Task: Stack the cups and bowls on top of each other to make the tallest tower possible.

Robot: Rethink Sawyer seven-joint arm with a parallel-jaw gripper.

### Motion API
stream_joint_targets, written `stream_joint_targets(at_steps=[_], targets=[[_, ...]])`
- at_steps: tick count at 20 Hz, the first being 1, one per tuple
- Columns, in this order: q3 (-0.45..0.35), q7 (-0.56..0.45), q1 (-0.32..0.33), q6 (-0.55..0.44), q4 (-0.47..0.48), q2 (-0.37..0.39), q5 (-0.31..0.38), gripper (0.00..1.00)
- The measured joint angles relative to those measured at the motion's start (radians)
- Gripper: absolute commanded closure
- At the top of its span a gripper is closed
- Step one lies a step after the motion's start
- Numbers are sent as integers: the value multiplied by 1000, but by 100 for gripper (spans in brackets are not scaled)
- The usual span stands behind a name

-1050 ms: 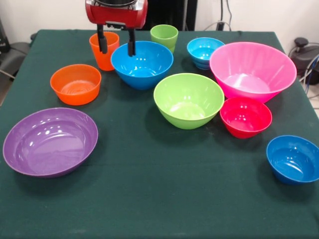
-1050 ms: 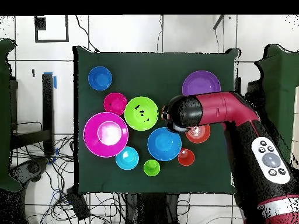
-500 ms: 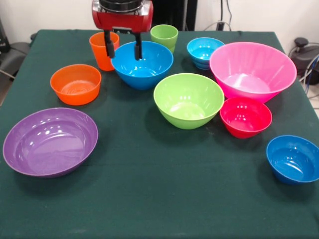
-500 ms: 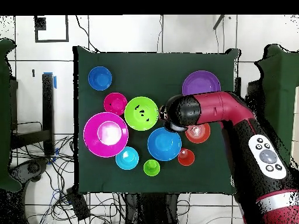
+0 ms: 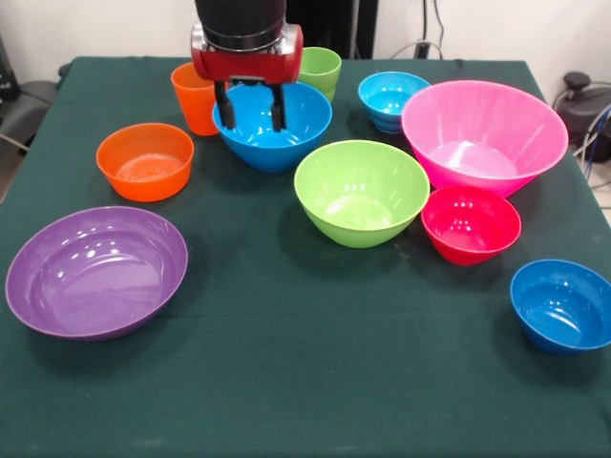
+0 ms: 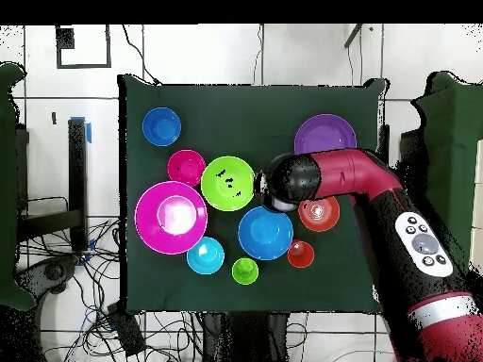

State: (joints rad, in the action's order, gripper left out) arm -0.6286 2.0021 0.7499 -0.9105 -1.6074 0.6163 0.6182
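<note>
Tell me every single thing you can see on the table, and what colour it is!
Cups: two, orange and light green, far edge.
Big bowls: four; pink right, lime green middle, blue behind it, purple front left.
Orange bowl: one, left.
Red bowl: one, in front of the pink one.
Small blue bowls: two; far, front right.
Table: one, dark green cloth.
Cables: many, on the floor.
Robot arm: one, red and black.
Tool: open, over the cloth just in front of the big blue bowl.
</note>
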Motion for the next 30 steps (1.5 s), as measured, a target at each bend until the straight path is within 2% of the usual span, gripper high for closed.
stream_joint_targets(at_steps=[7,22,30], targets=[[0,0,-14,0,24,-10,9,0],[21,0,-170,0,75,38,47,0],[21,0,-171,0,113,7,47,0]])
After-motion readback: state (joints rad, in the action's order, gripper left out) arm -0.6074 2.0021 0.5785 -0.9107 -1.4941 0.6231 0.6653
